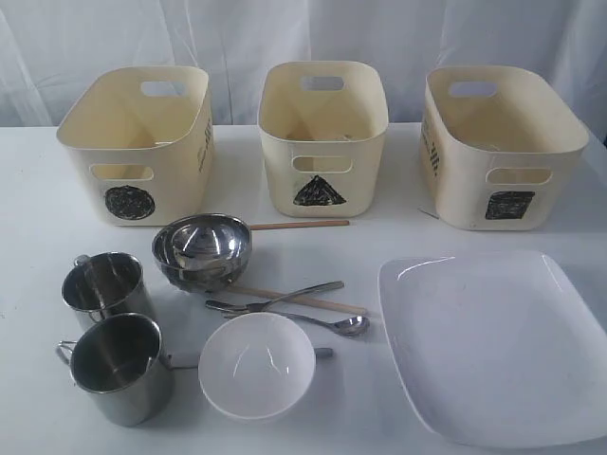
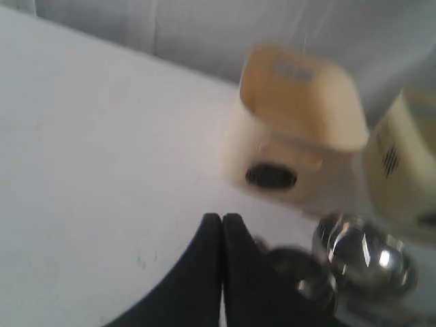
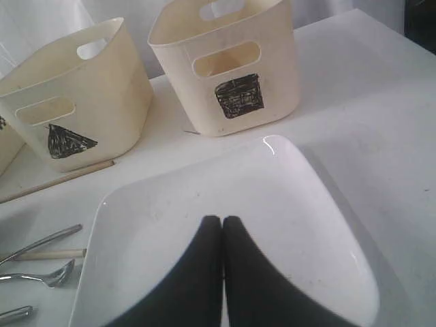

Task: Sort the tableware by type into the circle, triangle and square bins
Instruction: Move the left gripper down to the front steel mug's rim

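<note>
The left gripper (image 2: 223, 225) is pressing its jaws together with nothing between them, held high off the front left of the table (image 2: 88, 150). The right gripper (image 3: 223, 228) is also closed and empty, hovering in front of the large white plate (image 3: 272, 204).

Taking the middle of the table in the exterior view as the dial, the circle bin is standing at 11 o'clock, the triangle bin (image 1: 360, 185) at 12 and the square bin (image 1: 465, 190) at 1. The two steel mugs (image 1: 104, 287) (image 1: 119, 365) are standing at 8 o'clock, the nested steel bowls (image 1: 201, 251) at 9, the white bowl (image 1: 256, 365) at 7 and the plate at 4. The fork (image 1: 308, 290), the spoon (image 1: 346, 325) and one chopstick (image 1: 327, 305) are lying near the middle. The other chopstick (image 1: 299, 225) is lying before the triangle bin.
</note>
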Motion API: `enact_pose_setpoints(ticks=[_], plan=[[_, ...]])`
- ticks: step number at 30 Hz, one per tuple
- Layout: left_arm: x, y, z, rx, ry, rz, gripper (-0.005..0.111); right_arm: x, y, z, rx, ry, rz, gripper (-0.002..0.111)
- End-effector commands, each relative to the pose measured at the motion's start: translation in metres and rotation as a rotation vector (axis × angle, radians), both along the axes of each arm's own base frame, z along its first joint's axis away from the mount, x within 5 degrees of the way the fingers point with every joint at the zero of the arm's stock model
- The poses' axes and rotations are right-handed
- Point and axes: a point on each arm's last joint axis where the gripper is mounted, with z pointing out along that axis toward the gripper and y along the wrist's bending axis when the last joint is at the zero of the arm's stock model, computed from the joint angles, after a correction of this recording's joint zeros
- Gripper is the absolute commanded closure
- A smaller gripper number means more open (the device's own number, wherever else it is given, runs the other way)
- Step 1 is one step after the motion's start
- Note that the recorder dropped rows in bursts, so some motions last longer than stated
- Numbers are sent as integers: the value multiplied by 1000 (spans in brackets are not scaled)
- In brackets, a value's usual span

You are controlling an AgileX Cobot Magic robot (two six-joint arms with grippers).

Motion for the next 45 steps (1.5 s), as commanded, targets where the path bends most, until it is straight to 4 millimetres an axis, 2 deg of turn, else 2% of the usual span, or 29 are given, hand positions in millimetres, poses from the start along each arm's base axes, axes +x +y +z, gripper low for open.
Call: enact_pose_setpoints(ticks=[1,6,9,12,14,16,19,21,22,25,26,27,29,31,32,34,36,38,40,45], plan=[[34,-17,-3,86,321,-343,107,0,0,1,1,-14,-9,108],[46,-42,-19,-111,457,-668,107,0,0,1,22,-15,-14,108],[50,-43,-38,-126,524,-697,107,0,0,1,22,-15,-14,108],[56,-39,-53,-79,514,-673,106,0,0,1,22,-15,-14,108],[59,-38,-56,-47,493,-667,99,0,0,1,22,-15,-14,108],[60,-37,-55,-17,463,-682,85,0,0,1,22,-15,-14,108],[64,-39,-53,28,395,-725,58,0,0,1,22,-15,-14,108],[71,-42,-50,-5,316,-733,45,0,0,1,22,-15,-14,108],[74,-44,-47,-30,259,-749,43,0,0,1,22,-15,-14,108],[79,-55,-38,-70,90,-882,43,0,0,1,22,-15,-14,108],[83,-60,-41,-97,78,-939,43,0,0,1,22,-15,-14,108],[85,-61,-45,-93,103,-955,44,0,0,1,22,-15,-14,108],[86,-68,-65,-48,250,-1016,44,0,0,1,22,-15,-14,108],[83,-75,-78,24,349,-1090,44,0,0,1,22,-15,-14,108],[82,-77,-84,116,376,-1104,46,0,0,1,22,-15,-14,108],[86,-73,-88,193,396,-1045,47,0,0,1,22,-15,-14,108],[86,-70,-91,165,467,-986,47,0,0,1,22,-15,-14,108],[77,-67,-96,74,646,-926,47,0,0,1,22,-15,-14,108],[73,-61,-102,84,762,-859,47,0,0,1,22,-15,-14,108],[85,-55,-102,139,684,-747,47,0,0,1,22,-15,-14,108]])
